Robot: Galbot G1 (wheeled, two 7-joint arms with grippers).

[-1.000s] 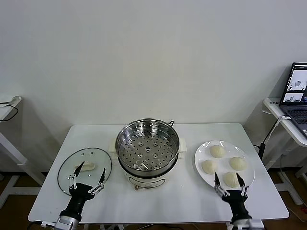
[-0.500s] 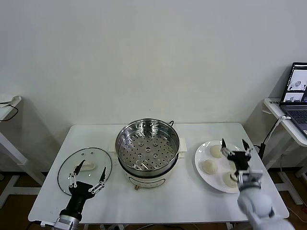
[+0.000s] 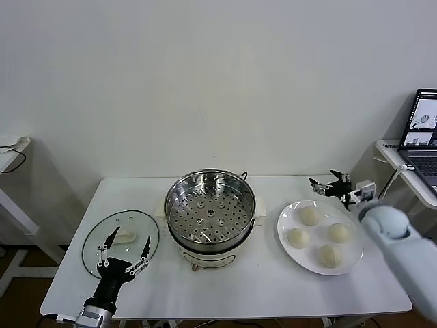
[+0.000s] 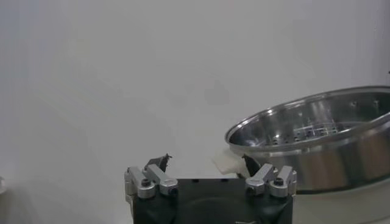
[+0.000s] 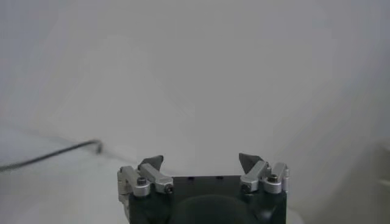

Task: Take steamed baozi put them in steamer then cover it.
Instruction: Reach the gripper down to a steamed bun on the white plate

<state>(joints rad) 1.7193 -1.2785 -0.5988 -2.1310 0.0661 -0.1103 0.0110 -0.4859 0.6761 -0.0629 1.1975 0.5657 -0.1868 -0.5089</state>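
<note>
The right gripper (image 3: 330, 183) has risen from the plate (image 3: 290, 240) to behind it, jaws spread, empty. Four buns (image 3: 308, 215) sit there beside the steamer (image 3: 210, 205). The left gripper (image 3: 123, 249), jaws spread, hovers at the lid (image 3: 120, 237).

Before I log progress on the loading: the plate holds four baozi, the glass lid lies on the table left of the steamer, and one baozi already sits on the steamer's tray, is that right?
Not quite: the head view shows the steamer tray bare. All four baozi are on the plate, and the glass lid does lie left of the steamer.
</note>
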